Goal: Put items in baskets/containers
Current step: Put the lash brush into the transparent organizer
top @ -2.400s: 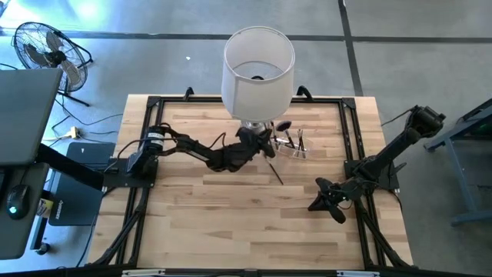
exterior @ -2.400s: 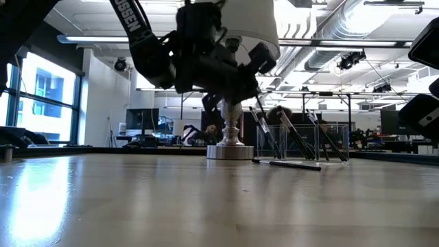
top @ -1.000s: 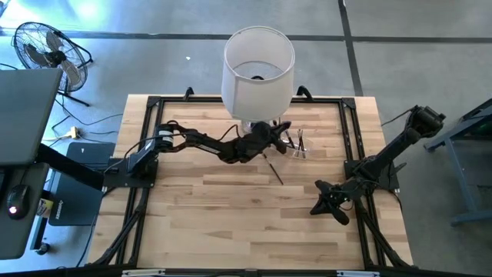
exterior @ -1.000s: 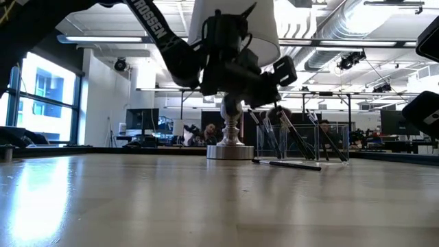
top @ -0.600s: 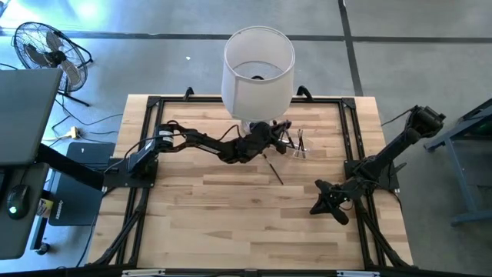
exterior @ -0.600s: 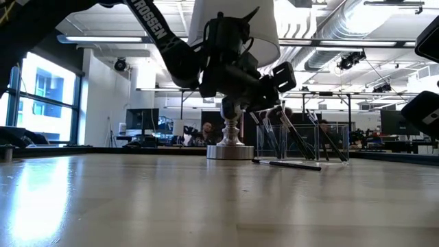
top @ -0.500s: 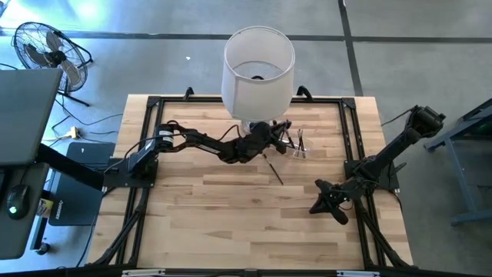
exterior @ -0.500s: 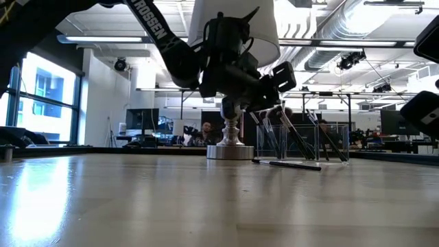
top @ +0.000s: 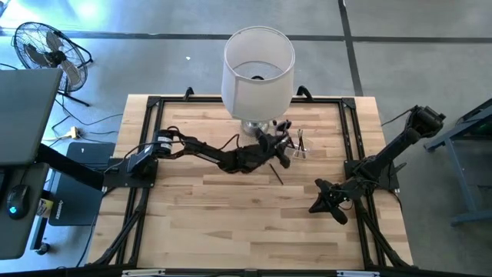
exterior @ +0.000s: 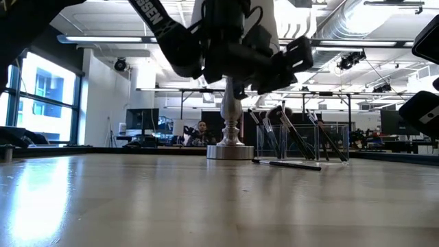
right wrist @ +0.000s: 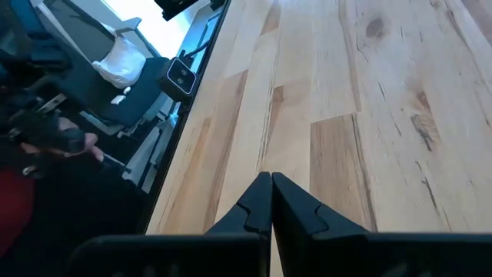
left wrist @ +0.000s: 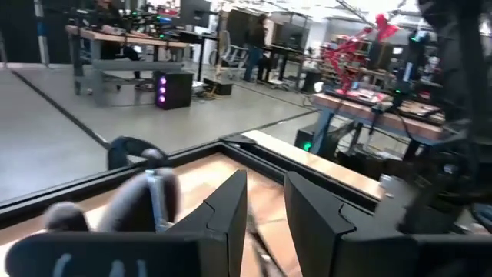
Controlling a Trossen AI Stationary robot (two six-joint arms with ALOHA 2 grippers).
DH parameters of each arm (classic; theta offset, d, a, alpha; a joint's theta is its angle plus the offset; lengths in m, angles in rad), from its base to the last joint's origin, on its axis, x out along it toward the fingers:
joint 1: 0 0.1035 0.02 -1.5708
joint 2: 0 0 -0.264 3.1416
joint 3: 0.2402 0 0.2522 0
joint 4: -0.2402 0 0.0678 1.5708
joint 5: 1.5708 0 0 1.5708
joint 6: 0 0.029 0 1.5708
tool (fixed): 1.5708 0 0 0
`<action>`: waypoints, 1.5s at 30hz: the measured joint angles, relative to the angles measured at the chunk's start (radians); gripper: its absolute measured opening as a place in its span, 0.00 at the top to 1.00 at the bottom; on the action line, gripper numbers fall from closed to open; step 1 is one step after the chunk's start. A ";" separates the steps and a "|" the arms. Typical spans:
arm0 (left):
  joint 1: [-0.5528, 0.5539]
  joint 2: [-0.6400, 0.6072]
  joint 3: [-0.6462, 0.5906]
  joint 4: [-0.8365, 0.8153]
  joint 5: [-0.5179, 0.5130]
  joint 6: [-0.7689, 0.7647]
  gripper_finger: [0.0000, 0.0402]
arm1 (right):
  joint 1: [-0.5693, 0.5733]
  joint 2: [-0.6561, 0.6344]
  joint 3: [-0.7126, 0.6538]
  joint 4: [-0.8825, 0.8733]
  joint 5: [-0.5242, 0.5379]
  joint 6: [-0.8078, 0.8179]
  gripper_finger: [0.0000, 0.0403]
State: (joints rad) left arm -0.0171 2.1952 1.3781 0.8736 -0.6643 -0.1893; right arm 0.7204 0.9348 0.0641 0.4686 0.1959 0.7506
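Right gripper (top: 317,205) at 4 o'clock – shut, empty, parked out of the way. One brush (top: 274,171) lies loose mid-table. Left gripper (top: 281,156) above holder (top: 296,144) at 1 o'clock – fingers part-open, nothing held, brushes leaning inside.

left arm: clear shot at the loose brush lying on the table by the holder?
Probably yes. The loose brush lies flat on bare wood, apart from the clear holder, and the left gripper, jaws parted with nothing between them, hangs well above the table. The lamp stands behind.
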 joint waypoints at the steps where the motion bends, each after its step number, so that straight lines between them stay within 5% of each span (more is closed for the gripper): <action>1: -0.011 0.000 0.005 -0.001 0.000 0.006 0.78 | 0.000 0.000 0.000 0.000 0.000 0.000 1.00; 7: -0.091 0.000 0.047 -0.027 0.028 0.098 0.78 | 0.000 0.000 0.000 0.000 0.000 0.000 1.00; 12: -0.158 0.000 0.127 -0.228 0.046 0.138 0.78 | 0.000 0.000 0.000 0.000 0.013 0.007 1.00; 18: -0.222 0.000 0.347 -0.853 0.078 0.034 0.78 | 0.000 0.000 0.000 0.000 0.161 0.051 0.98; 22: -0.237 -0.003 0.538 -1.372 0.243 -0.105 0.84 | 0.000 0.000 0.000 0.000 0.280 0.034 0.99; 26: -0.233 -0.004 0.565 -1.597 0.313 -0.104 0.98 | 0.000 0.000 0.000 0.000 0.384 0.036 1.00; 33: -0.241 -0.040 0.395 -1.684 0.346 -0.071 1.00 | -0.030 0.016 0.163 -0.173 0.552 -0.032 1.00; 36: -0.244 -0.143 0.224 -1.539 0.400 -0.070 1.00 | -0.088 0.060 0.280 -0.306 0.577 -0.043 1.00; 41: -0.260 -0.366 -0.128 -1.329 0.396 -0.097 1.00 | -0.211 0.205 0.478 -0.518 0.494 0.083 1.00; 45: -0.259 -0.511 -0.351 -1.223 0.438 -0.112 1.00 | -0.318 0.366 0.660 -0.775 0.300 0.269 1.00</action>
State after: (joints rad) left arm -0.2758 1.6845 1.0271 -0.3494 -0.2266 -0.3012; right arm 0.4028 1.3011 0.7243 -0.3063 0.4961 1.0194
